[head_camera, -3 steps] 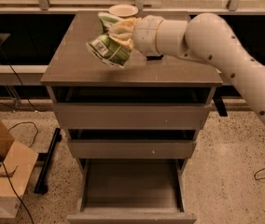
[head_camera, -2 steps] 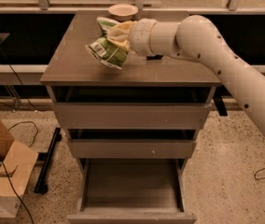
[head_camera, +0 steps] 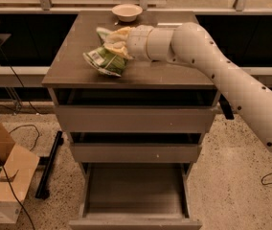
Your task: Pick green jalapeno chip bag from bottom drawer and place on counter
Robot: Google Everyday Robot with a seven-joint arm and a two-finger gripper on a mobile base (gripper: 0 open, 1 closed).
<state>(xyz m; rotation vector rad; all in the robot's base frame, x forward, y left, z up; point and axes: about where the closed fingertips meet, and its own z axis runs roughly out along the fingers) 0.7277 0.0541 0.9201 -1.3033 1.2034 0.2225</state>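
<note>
Fingers (head_camera: 121,33) opening at the top of the green jalapeno chip bag (head_camera: 103,61); gripper (head_camera: 112,45) low over the worktop (head_camera: 174,75), left of centre, nearer the front edge (bag touching surface or not: cannot tell). Bowl (head_camera: 127,12) at back edge. Below, bottom drawer (head_camera: 135,191) pulled out.

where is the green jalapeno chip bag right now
In the camera view the green jalapeno chip bag is over the picture-left half of the counter, being released by the gripper just behind it, in front of the bowl at the back.
</note>
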